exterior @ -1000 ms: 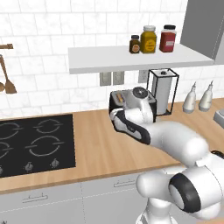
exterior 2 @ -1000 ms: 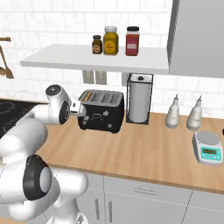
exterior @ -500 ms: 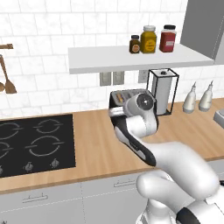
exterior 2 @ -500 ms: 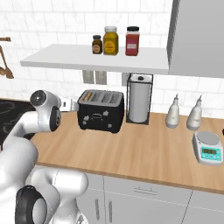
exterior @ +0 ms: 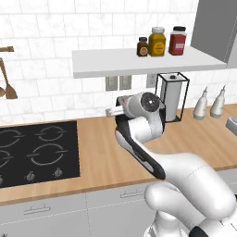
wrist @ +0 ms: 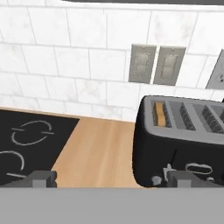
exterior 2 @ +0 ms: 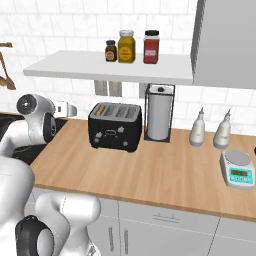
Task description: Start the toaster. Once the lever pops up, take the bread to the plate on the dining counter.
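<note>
So your gripper is wide open right now, nothing in it. In the hand view you can see one dark fingertip low on the left over the edge of the cooktop, and the other low on the right, right in front of the toaster's face. The hand is up in the air on the left side of the toaster, not touching it as far as I can tell.

The toaster sits on the wood wall counter, back near the white tile wall. Just to its right is the paper towel roll in a black wire holder, close beside it. Two grey outlet plates are on the wall behind it.

The bread is down in the leftmost slot in the hand view; you only get the tan top edge poking up, the rest is hidden inside. From the right base view you can see a light tan strip in the slot at the left end of the top too.

The black cooktop is set into the counter off to the left, well apart from the toaster. Further right along the counter you've got two pale bottles standing close together, and a small kitchen scale nearer the front edge. Up on the white shelf there are three jars in a row.
</note>
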